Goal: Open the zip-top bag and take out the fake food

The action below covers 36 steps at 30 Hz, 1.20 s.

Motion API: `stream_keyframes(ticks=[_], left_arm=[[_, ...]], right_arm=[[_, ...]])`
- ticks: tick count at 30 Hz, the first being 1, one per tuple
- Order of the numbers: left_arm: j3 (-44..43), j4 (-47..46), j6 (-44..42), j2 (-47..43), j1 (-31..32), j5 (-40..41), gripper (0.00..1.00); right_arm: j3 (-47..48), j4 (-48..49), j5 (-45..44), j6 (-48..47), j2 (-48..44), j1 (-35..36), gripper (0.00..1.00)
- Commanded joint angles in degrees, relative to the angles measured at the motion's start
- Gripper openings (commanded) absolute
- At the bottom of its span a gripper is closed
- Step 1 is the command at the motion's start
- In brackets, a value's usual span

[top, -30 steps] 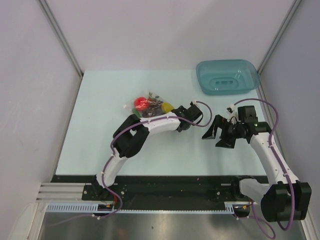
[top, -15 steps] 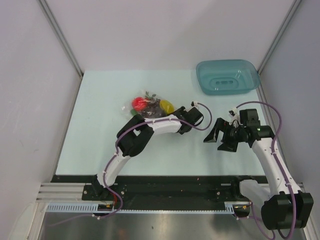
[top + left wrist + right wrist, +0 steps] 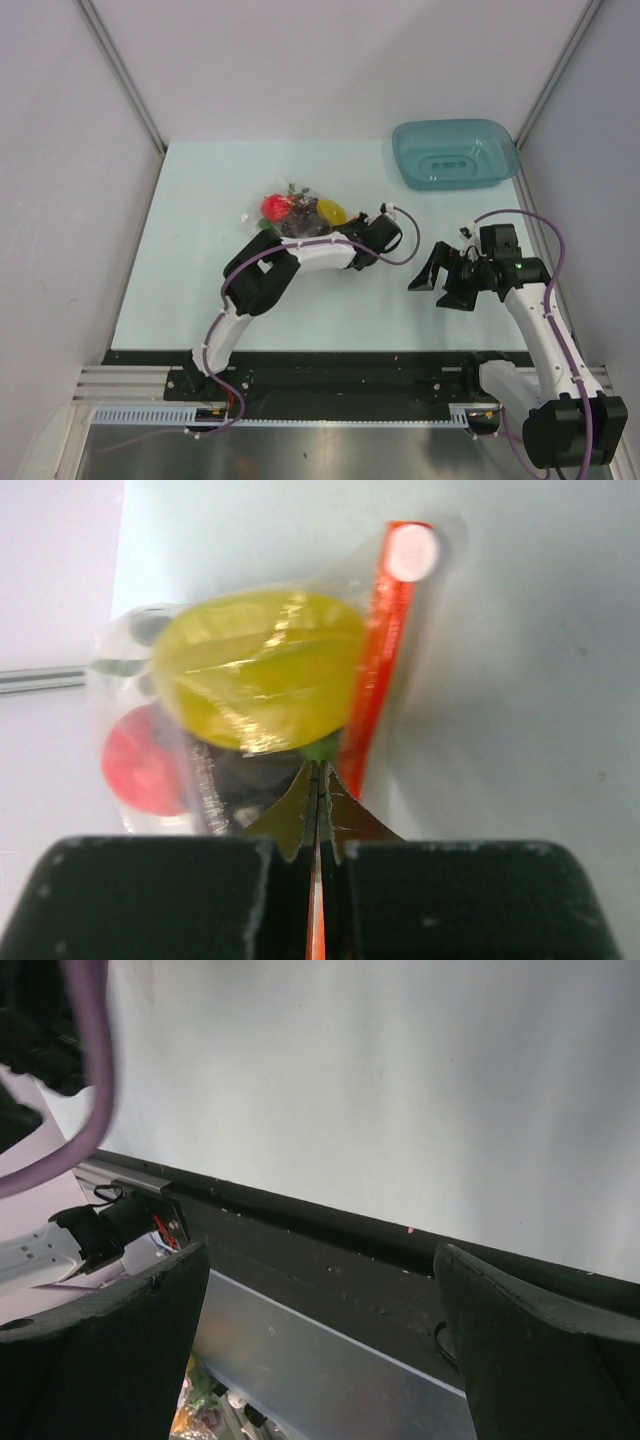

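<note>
Left claw (image 3: 318, 785) was shut on nothing just above the zip-top bag's zipper strip (image 3: 380, 660); right claw (image 3: 437, 287) gaped wide, well apart. The slick bag risked slipping free under any pull.

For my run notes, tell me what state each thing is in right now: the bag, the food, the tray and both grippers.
zip-top bag: zipper strip looks closed, slider at the far end.
fake food: inside the bag.
left gripper: shut, holding nothing, over the bag's zipper strip.
right gripper: open, holding nothing.
teal tray: upright, empty.
</note>
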<state>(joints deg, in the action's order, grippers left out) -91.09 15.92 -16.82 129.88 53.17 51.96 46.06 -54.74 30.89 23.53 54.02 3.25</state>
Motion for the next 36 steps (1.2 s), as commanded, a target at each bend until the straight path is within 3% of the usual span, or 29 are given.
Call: stream_keyframes(ticks=[1,5,9,10,11,14,16,20,26,30,33,36], left_arm=[[0.38,2.09,2.66,-11.30,-0.26,-3.17,0.00],[0.74,5.07,5.29,-16.14,-0.26,-8.45,0.00],[-0.14,14.81,12.06,-20.28,-0.96,-19.58,0.00],[0.47,15.62,15.38,-21.50,-1.22,-21.36,0.04],[2.82,15.89,16.46,-24.91,-1.40,-22.77,0.20],[8.27,15.89,21.03,-32.38,-2.36,-30.50,0.42],[10.13,16.59,23.39,-35.74,-3.15,-34.82,0.51],[14.78,19.05,27.45,-44.43,-4.56,-39.30,0.54],[26.80,17.31,34.74,-55.51,-9.48,-50.19,0.54],[36.40,14.49,39.75,-63.25,-17.53,-51.43,0.55],[41.16,12.12,41.95,-67.04,-25.88,-60.38,0.55],[43.19,9.74,42.48,-68.45,-29.69,-62.51,0.55]], right_arm=[[-0.18,2.00,0.57,1.26,-0.94,-0.08,1.00],[-0.62,4.90,1.10,2.05,-0.41,0.01,1.00],[-0.62,8.33,2.94,3.10,1.79,0.09,1.00],[-0.62,9.20,3.29,3.36,2.92,0.18,1.00],[-0.45,11.30,3.64,3.80,3.89,0.27,1.00],[0.51,16.93,1.73,5.56,7.93,2.46,1.00],[1.04,24.02,1.36,8.10,12.22,4.83,1.00],[6.90,33.63,0.92,10.40,23.19,8.26,1.00],[22.12,34.26,0.57,4.17,41.23,11.43,1.00],[32.14,34.61,-0.92,1.08,52.90,12.92,1.00],[40.40,34.70,-2.15,0.82,59.94,14.59,1.00],[48.58,33.74,-4.00,0.55,66.71,16.44,1.00]])
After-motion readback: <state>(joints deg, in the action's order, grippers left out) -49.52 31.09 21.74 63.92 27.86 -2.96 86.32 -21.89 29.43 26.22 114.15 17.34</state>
